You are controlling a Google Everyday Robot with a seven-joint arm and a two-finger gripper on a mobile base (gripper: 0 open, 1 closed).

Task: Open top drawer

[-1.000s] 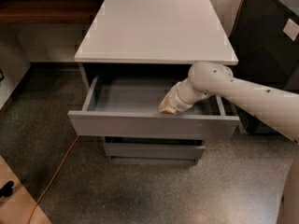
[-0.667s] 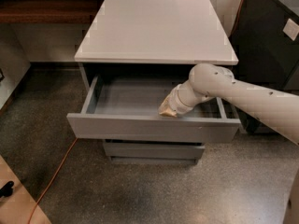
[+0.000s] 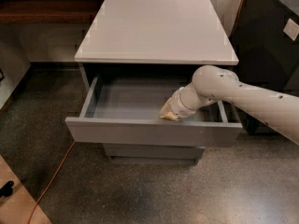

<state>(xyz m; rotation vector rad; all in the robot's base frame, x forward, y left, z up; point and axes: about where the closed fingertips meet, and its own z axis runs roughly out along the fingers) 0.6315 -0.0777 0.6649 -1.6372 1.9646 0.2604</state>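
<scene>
Since the cabinet (image 3: 156, 29) shows its top drawer (image 3: 140, 132) already well out, plain grey inside bare to view, I judge the pull nearly done, with only the last bit of travel left. Cabinet sits mid-frame on the speckled floor (image 3: 140, 195), pale flat top. Arm (image 3: 252, 99) enters from the right edge, elbow over the drawer's right rear corner, reaching down inside. Drawer front hangs forward of everything below it, with the open box behind it under the cabinet top. Gripper (image 3: 169, 115) is inside the drawer, right of centre, tip touching the inner face of the front panel near its upper edge. Whether it's spread or closed, I cannot tell.

To finish well: pull straight toward the camera along the runners with no sideways drag, since the contact is off-centre and the box could skew and bind. Hold the tip low against the panel so it doesn't ride up over the edge. Ease off near the stop, as a hard yank could shift the cabinet.

Counts, big to small:
- one cabinet
- one dark unit (image 3: 266, 45) just beside it on the right
- one arm
- one open drawer
- one narrower grey front (image 3: 154, 151) clearly below it, maybe a second strip under that, can't be sure
- one gripper
- one orange cable (image 3: 51, 176) on the floor at left
</scene>
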